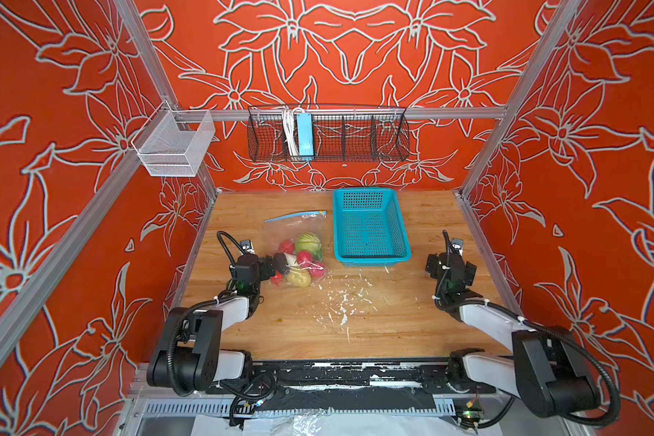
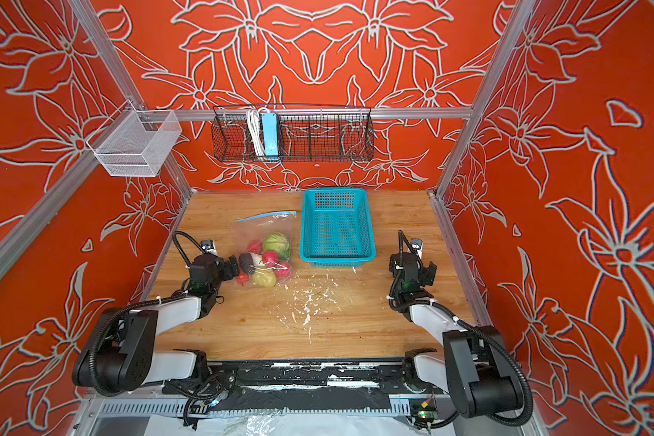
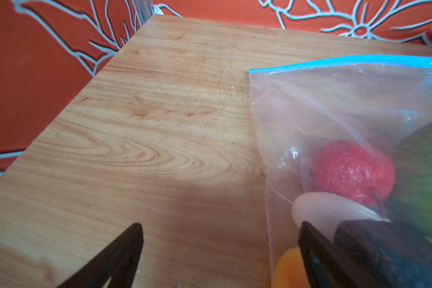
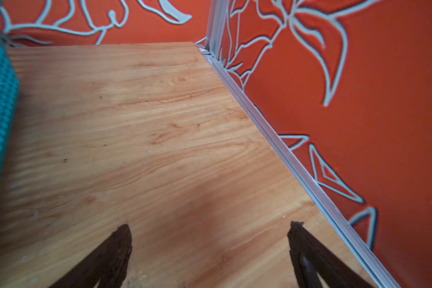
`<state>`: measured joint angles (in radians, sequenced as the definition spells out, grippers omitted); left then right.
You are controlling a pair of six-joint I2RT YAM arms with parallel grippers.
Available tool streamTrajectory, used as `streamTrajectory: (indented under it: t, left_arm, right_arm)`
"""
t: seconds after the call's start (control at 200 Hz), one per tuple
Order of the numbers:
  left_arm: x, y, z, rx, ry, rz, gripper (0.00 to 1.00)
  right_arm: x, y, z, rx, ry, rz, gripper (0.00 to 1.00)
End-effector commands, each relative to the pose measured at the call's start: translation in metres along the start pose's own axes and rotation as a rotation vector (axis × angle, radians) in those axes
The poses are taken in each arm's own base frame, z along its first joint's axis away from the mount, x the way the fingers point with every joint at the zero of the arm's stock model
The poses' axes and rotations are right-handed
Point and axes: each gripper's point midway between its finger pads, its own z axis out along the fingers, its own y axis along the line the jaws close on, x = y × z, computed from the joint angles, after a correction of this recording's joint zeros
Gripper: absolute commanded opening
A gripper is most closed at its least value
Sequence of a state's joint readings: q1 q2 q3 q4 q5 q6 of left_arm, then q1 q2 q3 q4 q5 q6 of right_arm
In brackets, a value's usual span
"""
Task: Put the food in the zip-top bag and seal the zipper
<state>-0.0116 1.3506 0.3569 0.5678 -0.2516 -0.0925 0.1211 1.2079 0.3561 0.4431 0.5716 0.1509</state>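
One zip-top bag (image 1: 293, 230) is lying at ten o'clock from the middle of the table (image 1: 412, 328), and through it one green cabbage (image 1: 309, 243), one yellow potato (image 1: 299, 277), one black piece (image 1: 280, 262), one pale cucumber (image 1: 290, 258) and four red pieces (image 1: 303, 257) are showing. One teal basket (image 1: 370, 259) is sitting at one o'clock, one black wire rack (image 1: 355, 143) is hanging beyond twelve and one white mesh bin (image 1: 174, 147) beyond ten, and two grippers are hovering: the left gripper (image 3: 220, 224) at nine o'clock, the right gripper (image 4: 210, 224) at three.

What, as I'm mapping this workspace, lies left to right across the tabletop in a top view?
left gripper → zip-top bag holding the food → teal basket → right gripper
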Motion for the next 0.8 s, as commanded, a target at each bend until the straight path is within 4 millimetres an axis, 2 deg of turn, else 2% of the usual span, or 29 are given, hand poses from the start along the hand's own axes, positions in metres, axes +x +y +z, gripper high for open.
streamTrajectory:
  t: [0.0,0.115,0.36,0.47,0.611,0.656,0.721,0.791]
  left_arm:
    - [-0.008,-0.001,0.0,0.008,-0.017,0.003,0.97]
    - [-0.007,-0.001,0.0,0.008,-0.015,0.004,0.97]
    - [-0.007,-0.001,0.0,0.008,-0.015,0.004,0.97]
    - [-0.008,-0.001,0.0,0.008,-0.016,0.004,0.97]
    - [-0.008,-0.001,0.0,0.008,-0.015,0.004,0.97]
    - [-0.007,-0.001,0.0,0.008,-0.015,0.004,0.97]
    - [-0.007,-0.001,0.0,0.007,-0.013,0.005,0.97]
    - [-0.007,-0.001,0.0,0.008,-0.014,0.004,0.97]
  right_arm:
    - [-0.013,-0.019,-0.002,0.07,-0.113,0.119,0.98]
    - [-0.006,-0.028,-0.001,0.089,-0.141,0.162,0.98]
    - [-0.007,-0.013,-0.001,0.004,-0.148,0.126,0.98]
    - [-0.008,0.008,-0.001,-0.111,-0.156,0.066,0.98]
    - [0.002,0.05,0.005,-0.308,-0.158,-0.045,0.95]
    - [-0.002,0.055,0.007,-0.32,-0.189,-0.052,0.94]
    - [0.005,0.059,0.01,-0.343,-0.09,-0.077,0.97]
    - [0.003,0.07,0.017,-0.388,-0.091,-0.092,0.98]
